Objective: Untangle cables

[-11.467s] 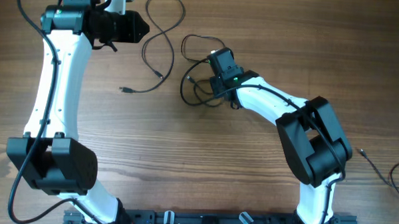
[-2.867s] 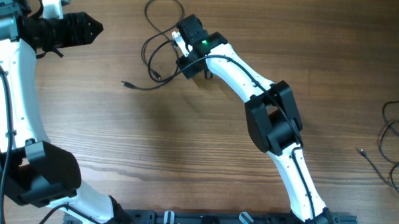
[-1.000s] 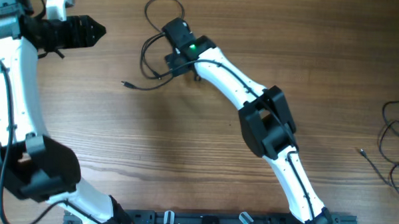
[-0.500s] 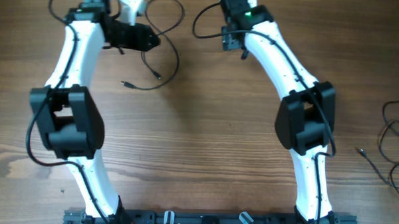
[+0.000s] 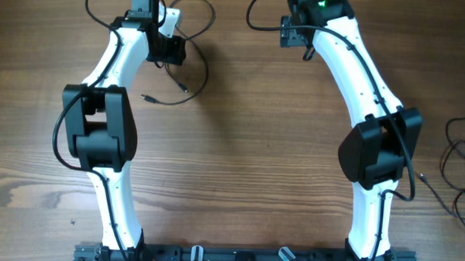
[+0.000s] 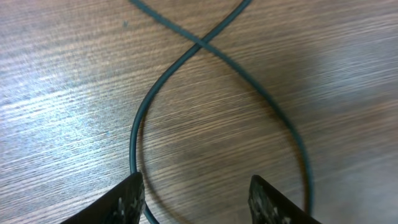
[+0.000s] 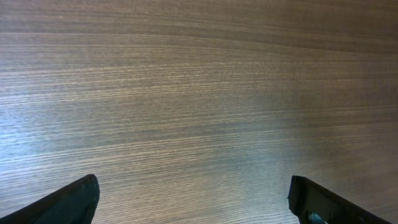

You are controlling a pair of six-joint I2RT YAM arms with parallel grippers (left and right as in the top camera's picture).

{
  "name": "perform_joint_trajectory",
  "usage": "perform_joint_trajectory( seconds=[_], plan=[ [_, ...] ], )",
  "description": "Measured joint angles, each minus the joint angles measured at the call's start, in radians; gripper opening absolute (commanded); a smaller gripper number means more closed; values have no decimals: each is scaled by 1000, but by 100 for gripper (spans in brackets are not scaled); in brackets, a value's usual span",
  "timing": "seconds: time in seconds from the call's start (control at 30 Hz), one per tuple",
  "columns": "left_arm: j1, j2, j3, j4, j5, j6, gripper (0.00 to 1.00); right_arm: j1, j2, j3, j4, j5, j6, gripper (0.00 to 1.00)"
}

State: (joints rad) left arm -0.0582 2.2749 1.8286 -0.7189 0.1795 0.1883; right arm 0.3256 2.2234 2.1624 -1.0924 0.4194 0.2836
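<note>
R end effector (image 7: 196, 202) tips spread wide; wood-grain tbl (image 7: 199, 93) beneath.

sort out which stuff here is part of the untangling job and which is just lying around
Job:
- looped black cable under the left arm
- loose black cords at the table's right edge
- left fingers, apart over that loop

Just there:
- thick wiring on the arms
- black rail at the near edge
- wooden table

Table (image 5: 239, 169): brown wood, grain running left to right, fills the overhead view.
Marks: darker streaks and knots at lower left.
Light: pale sheen across the grain in both wrist views.
</note>
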Motion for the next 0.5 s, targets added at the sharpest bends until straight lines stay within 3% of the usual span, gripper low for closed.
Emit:
perform_joint_trajectory(
  seconds=[0.33, 0.43, 0.5],
  plan=[
    [0, 65, 0, 10, -81, -7, 57, 0, -8, 0, 0, -27, 0, 100],
    [3, 65, 0, 17, -82, -13, 33, 0, -9, 0, -3, -27, 0, 100],
    [8, 65, 0, 18, -84, -13, 11, 0, -9, 0, -3, -27, 0, 100]
  ],
)
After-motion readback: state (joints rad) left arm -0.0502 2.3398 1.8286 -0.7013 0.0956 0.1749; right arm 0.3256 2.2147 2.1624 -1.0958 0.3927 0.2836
